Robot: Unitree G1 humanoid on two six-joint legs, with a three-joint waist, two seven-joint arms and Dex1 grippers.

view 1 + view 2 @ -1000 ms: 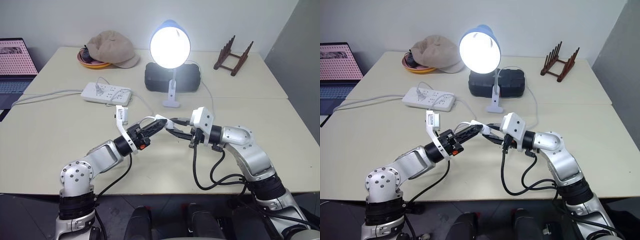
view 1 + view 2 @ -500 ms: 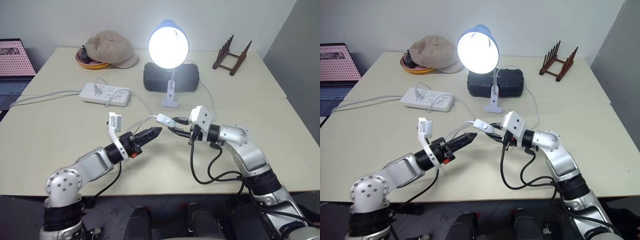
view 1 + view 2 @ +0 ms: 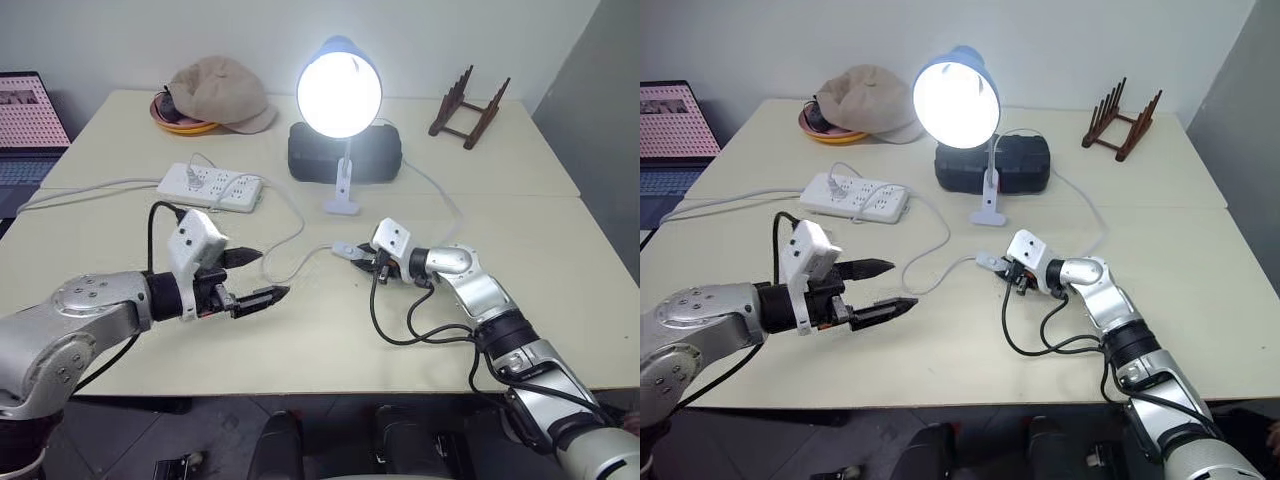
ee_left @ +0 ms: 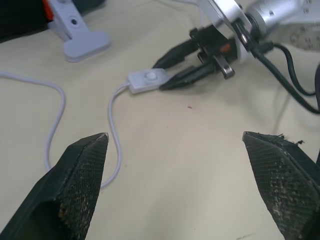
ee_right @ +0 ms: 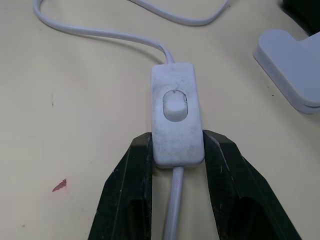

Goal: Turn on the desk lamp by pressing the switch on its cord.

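With the desk lamp (image 3: 339,95) lit, we judge the task done: right end effector (image 5: 172,165) clamps the switch (image 5: 175,120), left end effector (image 3: 255,277) spread apart.

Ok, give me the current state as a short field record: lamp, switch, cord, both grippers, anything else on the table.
desk lamp: lit, clipped base standing on the table in front of a black case
switch: lying on the table, button facing up, its near end between the right gripper's fingers
cord: loops loosely across the table from the switch
right gripper: shut on the switch's sides
left gripper: open, holding nothing, off to the left of the switch
other items: power strip, cap, wooden rack, laptop
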